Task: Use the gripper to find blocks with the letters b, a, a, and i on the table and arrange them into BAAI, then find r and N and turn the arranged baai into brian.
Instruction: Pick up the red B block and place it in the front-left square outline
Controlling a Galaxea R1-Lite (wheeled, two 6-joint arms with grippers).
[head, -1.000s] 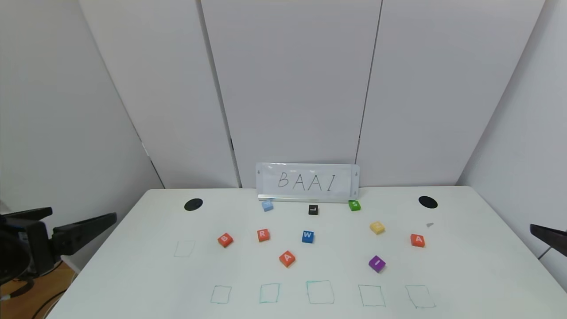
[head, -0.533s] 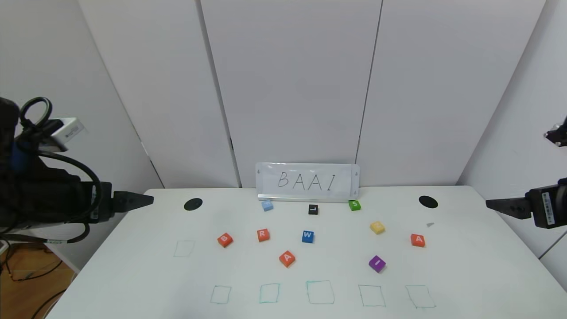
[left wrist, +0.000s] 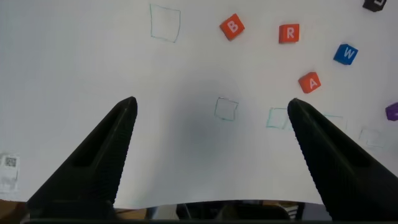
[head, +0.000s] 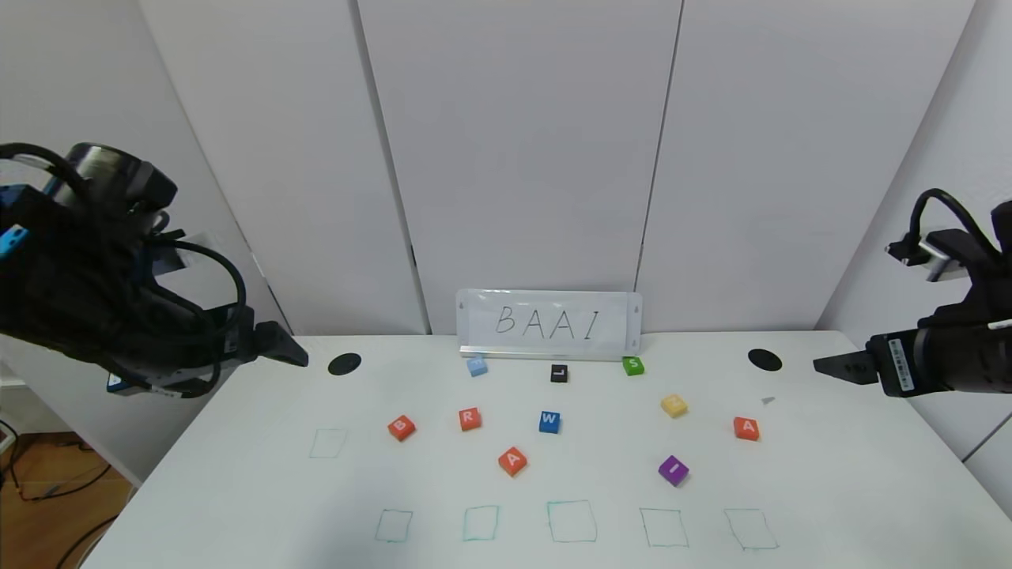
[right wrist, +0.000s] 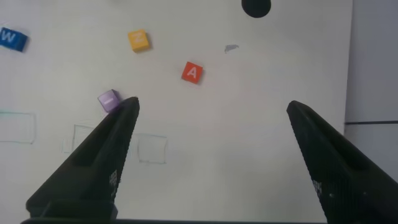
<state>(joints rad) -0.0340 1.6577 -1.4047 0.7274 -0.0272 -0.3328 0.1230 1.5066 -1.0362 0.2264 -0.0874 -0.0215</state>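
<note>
On the white table (head: 237,490) lie orange-red blocks B (head: 402,427), R (head: 470,419), A (head: 512,461) and a second A (head: 745,428), plus the purple I (head: 673,470). My left gripper (head: 288,352) hangs open and empty above the table's front left part, well left of B. Its wrist view shows the gripper (left wrist: 211,104) over bare table, with B (left wrist: 232,27), R (left wrist: 289,33) and A (left wrist: 310,82) beyond. My right gripper (head: 830,367) hangs open and empty above the right edge. Its wrist view (right wrist: 212,104) shows A (right wrist: 192,72) and I (right wrist: 109,99).
A BAAI sign (head: 549,324) stands at the back. Other blocks: light blue (head: 477,366) with an unreadable letter, black L (head: 559,373), green S (head: 632,366), blue W (head: 549,422), yellow (head: 674,406). Green square outlines (head: 571,521) run along the front edge. Black spots (head: 345,364) mark the rear.
Both arms have come down a little and swung in over the table's left and right edges. No block has moved.
</note>
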